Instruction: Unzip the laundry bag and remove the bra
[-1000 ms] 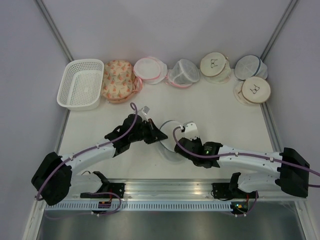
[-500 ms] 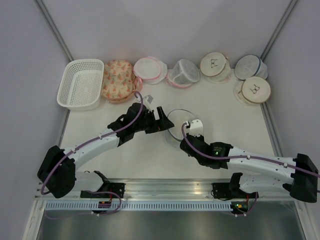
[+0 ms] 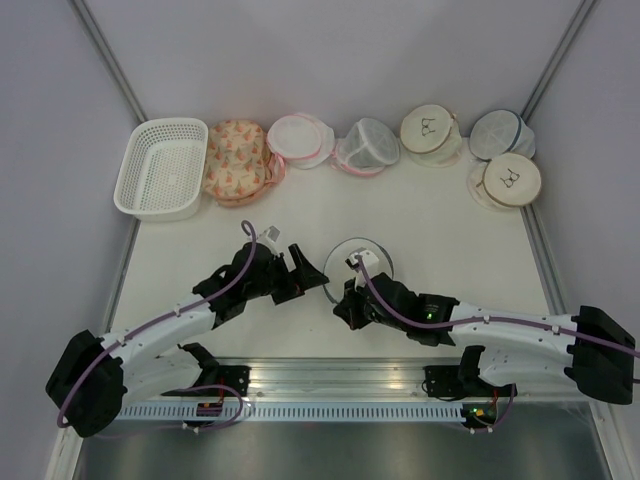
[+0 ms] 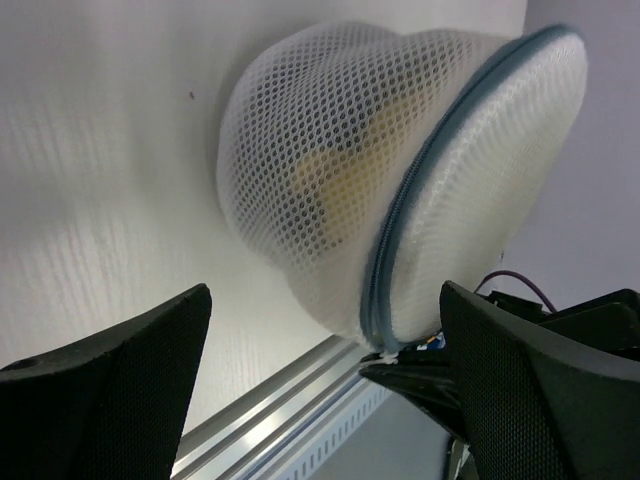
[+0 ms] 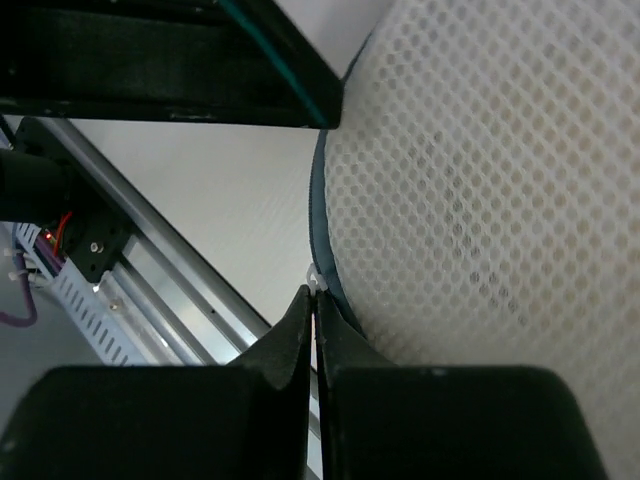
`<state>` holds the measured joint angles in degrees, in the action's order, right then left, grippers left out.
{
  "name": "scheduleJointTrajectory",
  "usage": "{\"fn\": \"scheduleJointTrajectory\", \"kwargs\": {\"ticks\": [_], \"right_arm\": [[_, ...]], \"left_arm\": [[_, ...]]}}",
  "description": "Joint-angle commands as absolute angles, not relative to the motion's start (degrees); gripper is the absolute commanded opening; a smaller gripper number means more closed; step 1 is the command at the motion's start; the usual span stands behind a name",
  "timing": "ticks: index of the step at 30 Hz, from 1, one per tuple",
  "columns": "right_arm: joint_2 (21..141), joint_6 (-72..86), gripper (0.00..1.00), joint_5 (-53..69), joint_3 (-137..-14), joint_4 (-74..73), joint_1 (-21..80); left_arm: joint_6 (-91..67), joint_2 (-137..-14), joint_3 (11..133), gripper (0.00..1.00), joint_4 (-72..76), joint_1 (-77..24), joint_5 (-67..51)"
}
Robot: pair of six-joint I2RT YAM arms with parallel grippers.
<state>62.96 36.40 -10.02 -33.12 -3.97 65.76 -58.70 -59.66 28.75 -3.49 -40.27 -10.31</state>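
Bag (image 4: 320, 150) lies mid-table (image 3: 450, 230) between both arms. At its blue zip (image 4: 410, 200) the right claw (image 5: 313, 296) is pinched tight on the white pull (image 5: 316, 281), seemingly ready to draw it round. The left claw (image 3: 312, 272) gapes wide and empty just beside, likely to brace the bag.

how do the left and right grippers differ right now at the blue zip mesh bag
The left gripper is wide open, holding nothing; the right gripper is shut on the white zip pull. The left gripper faces the mesh side of the laundry bag; the right gripper sits at its blue zip rim. Both are aimed at that bag.
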Motion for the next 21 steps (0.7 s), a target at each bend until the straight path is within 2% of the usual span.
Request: {"fn": "scheduleJointTrajectory", "kwargs": {"ticks": [1,9,12,13,14,15,18,21], "right_arm": [[65.3,35.2,0.0,-2.1,-35.0,4.8,65.7],[67.0,34.5,0.0,-0.3,-36.6,6.0,65.7],[66.5,34.4,0.0,-0.2,-36.7,4.8,65.7],[66.3,34.4,0.0,-0.3,-36.7,4.4,65.7],[65.6,34.4,0.0,-0.3,-36.7,3.5,65.7],[65.1,34.4,0.0,-0.3,-36.5,3.0,65.7],[63.2,34.5,0.0,-2.0,-36.0,0.3,65.7],[61.0,34.5,0.01,-4.0,-36.3,-4.6,65.7]], "left_arm": [[-62.9,-58.7,29.2,0.98,2.6,-40.9,-12.6],[-64.7,-62.6,28.0,0.95,9.1,-42.4,-16.0],[-64.8,-64.0,26.5,0.8,13.4,-42.5,-17.7],[-64.9,-64.2,25.9,0.62,14.6,-42.5,-17.9],[-64.9,-64.4,25.9,0.52,14.7,-42.6,-18.1],[-64.8,-64.7,25.8,0.33,14.7,-42.5,-18.1],[-64.4,-64.8,25.9,0.07,14.2,-42.5,-17.8],[-64.2,-64.6,26.0,0.02,13.3,-42.5,-17.1]]}}
